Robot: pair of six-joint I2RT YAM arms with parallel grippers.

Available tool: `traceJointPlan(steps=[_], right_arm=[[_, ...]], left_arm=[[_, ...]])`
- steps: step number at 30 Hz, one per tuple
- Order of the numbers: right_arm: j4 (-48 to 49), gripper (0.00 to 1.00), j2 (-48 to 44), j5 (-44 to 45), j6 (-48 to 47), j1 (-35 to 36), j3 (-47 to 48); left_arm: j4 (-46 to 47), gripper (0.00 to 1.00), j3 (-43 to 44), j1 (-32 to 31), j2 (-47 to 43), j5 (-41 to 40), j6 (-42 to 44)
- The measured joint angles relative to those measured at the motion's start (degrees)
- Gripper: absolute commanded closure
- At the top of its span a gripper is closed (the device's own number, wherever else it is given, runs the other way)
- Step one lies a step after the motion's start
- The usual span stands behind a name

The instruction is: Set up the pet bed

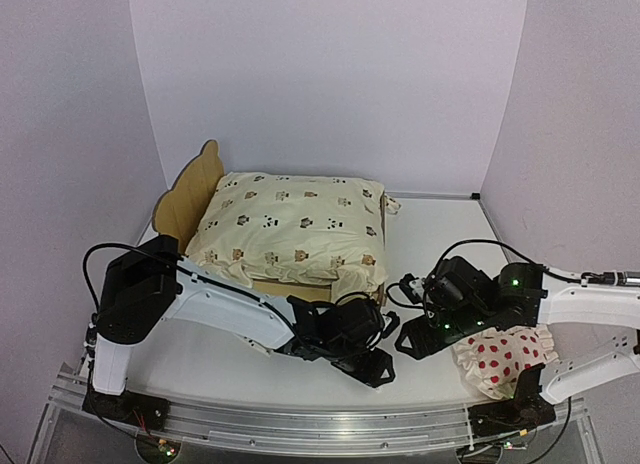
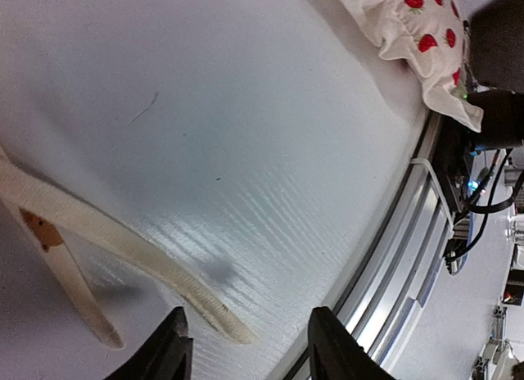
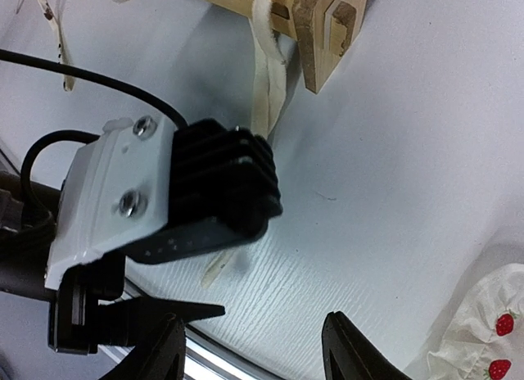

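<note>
White table (image 1: 440, 234): cover (image 1: 290, 224) hides most of pet bed (image 1: 268, 284), only headboard (image 1: 190, 189) shows clearly. Pillow (image 1: 500, 359) partly under right arm (image 1: 590, 304). Left gripper (image 2: 247, 318), right gripper (image 3: 254, 323) both spread, empty.

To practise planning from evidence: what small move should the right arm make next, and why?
Probably turn the right tool toward the red-dotted pillow: that tool stands open and empty, the cover already lies on the pet bed, and the pillow lies on the table beside that arm.
</note>
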Motion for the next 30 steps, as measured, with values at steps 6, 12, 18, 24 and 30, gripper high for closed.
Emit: traceJointPlan(steps=[6, 12, 18, 24, 30], right_arm=[[0.0, 0.44, -0.02, 1.32, -0.08, -0.6, 0.02], [0.04, 0.46, 0.0, 3.28, -0.17, -1.0, 0.04], [1.19, 0.47, 0.97, 5.24, 0.03, -1.28, 0.09], [2.97, 0.48, 2.1, 6.42, 0.09, -1.39, 0.09], [3.53, 0.49, 2.1, 7.0, 0.03, -1.68, 0.09]], left_arm=[[2.49, 0.3, -2.88, 0.02, -2.48, 2.96, 0.11], [-0.16, 0.33, -5.76, -0.01, -8.72, 0.97, 0.42], [-3.11, 0.41, -6.58, -0.4, -12.24, -5.12, 1.89], [-7.24, 0.49, -4.93, -1.14, -9.04, -11.26, 4.28], [-10.75, 0.56, -1.18, -2.16, -3.03, -15.85, 6.15]])
